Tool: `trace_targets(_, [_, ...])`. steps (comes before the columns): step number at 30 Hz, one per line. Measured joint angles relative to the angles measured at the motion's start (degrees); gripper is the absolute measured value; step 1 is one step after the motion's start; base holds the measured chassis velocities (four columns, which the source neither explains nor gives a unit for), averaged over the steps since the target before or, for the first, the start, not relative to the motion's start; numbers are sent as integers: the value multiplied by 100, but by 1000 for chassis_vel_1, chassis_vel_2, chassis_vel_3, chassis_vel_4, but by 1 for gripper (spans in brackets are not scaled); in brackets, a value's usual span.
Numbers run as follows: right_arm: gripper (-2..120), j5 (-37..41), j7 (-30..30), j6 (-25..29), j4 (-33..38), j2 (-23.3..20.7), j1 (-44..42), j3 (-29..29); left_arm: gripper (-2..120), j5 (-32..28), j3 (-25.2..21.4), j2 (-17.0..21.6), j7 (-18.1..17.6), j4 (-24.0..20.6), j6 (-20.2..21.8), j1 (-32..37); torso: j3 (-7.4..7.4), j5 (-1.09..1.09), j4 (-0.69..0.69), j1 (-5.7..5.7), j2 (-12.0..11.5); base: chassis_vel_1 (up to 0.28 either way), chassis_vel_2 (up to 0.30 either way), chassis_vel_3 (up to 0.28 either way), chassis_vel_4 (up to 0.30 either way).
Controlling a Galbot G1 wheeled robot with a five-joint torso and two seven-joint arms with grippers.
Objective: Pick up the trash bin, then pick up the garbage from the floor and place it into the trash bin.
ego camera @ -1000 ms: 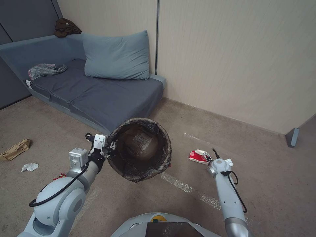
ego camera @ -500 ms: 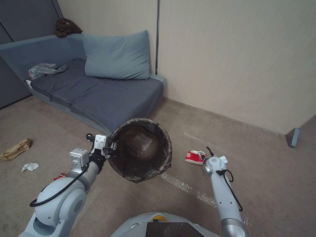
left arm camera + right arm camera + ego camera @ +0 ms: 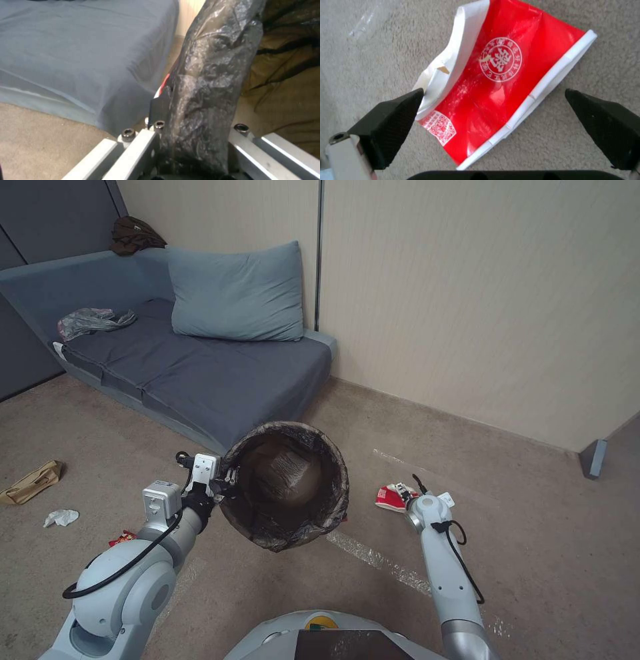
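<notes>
Left gripper clamped on the rim of the trash bin, holding it clear of the carpet, mouth tipped toward the head camera. Left wrist view: the dark liner-wrapped rim sits pinched between the 2 fingers. Only the crumpled liner shows inside the bin.

Right gripper low over the floor, at 3 o'clock from the bin, its 2 black pads spread wide with nothing held. A flattened red-and-white paper cup lies on the carpet between them; one pad seems to touch the cup's torn white edge, the other stands apart.

Other litter at 9 o'clock from the bin: tan paper bag, white tissue. Grey sofa at 11 o'clock, with blue pillow.
</notes>
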Motion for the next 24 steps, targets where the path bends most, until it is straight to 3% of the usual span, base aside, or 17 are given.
trace_targets(5, [94,-31,-19,-17,-10,5,-8,4,0,7,36,3,6,10,0,-2,0,-1,1,0,0,0,0,0,0])
trace_targets(14, [57,-53,-141,-93,-57,-91,-10,29,0,30,50,-7,30,19,-1,16,-1,-1,0,0,0,0,0,0,0])
trace_targets(22, [33,-55,-144,-93,-45,-86,10,30,0,46,58,-30,37,26,-7,23,-1,-1,1,0,0,0,0,0,0])
trace_targets(24, [22,-60,-144,-90,-46,-87,25,29,0,52,57,-33,40,27,-9,23,-1,-1,0,0,0,0,0,0,0])
